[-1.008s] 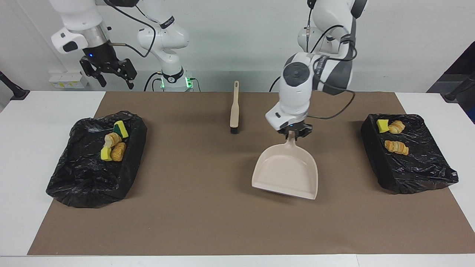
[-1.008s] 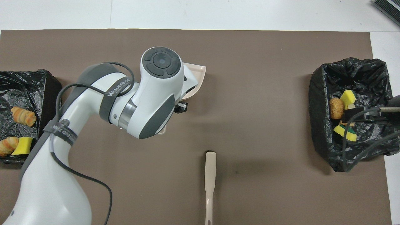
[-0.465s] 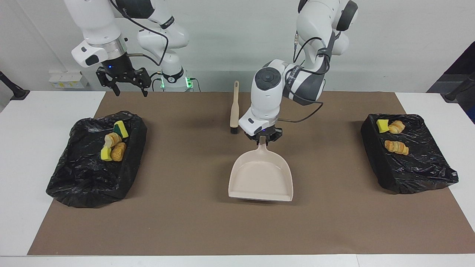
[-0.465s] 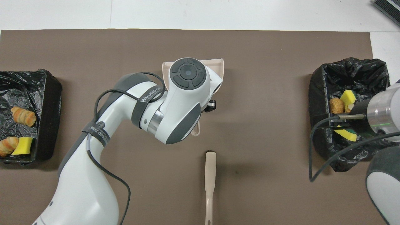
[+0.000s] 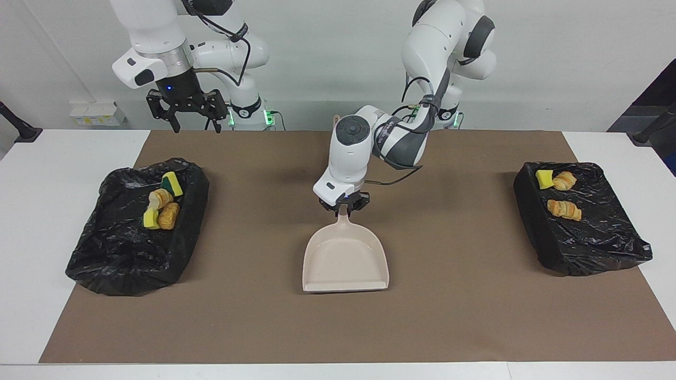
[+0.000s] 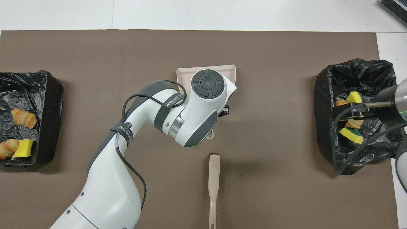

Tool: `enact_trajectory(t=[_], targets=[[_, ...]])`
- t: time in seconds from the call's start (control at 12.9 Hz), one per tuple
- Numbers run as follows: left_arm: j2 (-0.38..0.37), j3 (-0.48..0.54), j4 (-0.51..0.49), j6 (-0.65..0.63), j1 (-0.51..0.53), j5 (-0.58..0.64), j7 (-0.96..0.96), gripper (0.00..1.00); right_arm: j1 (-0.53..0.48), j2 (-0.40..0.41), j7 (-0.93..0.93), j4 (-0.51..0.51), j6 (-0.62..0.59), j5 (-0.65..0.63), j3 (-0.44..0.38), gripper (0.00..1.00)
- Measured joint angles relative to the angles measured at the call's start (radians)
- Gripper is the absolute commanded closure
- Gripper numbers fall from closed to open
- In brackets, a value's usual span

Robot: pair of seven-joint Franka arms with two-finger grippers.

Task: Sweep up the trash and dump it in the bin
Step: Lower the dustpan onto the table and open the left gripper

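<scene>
My left gripper (image 5: pixel 343 207) is shut on the handle of the beige dustpan (image 5: pixel 346 261). The pan is empty and sits low at the middle of the brown mat, its open edge away from the robots. In the overhead view the left arm covers most of the dustpan (image 6: pixel 184 71). The trash lies in two black-lined bins. Several yellow sponge and bread pieces (image 5: pixel 161 205) are in the bin (image 5: pixel 121 269) at the right arm's end. A sponge bit (image 5: pixel 544 178) and two croissants (image 5: pixel 564 209) are in the bin (image 5: pixel 533 221) at the left arm's end. My right gripper (image 5: pixel 193 120) hangs open in the air.
A beige brush (image 6: pixel 214 187) lies on the mat (image 5: pixel 475 316), nearer to the robots than the dustpan, its handle pointing toward them. In the facing view my left arm hides most of it. White table borders the mat on all sides but the robots'.
My left gripper has carried the dustpan sideways toward the right arm's end, to the middle of the mat, and squared it up. The right gripper has drifted toward the middle.
</scene>
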Motion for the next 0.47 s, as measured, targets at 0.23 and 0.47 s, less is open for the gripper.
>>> enact_trajectory(t=[0.23,0.47], targets=[[0.000,0.004,0.000,0.000,-0.002,0.006,0.001,0.52,-0.001,0.016,-0.004,0.033,-0.052,0.000,0.000,0.00],[-0.003,0.012,0.000,-0.001,0.000,0.072,0.006,0.03,-0.002,0.024,-0.006,0.066,-0.062,0.002,0.000,0.00]])
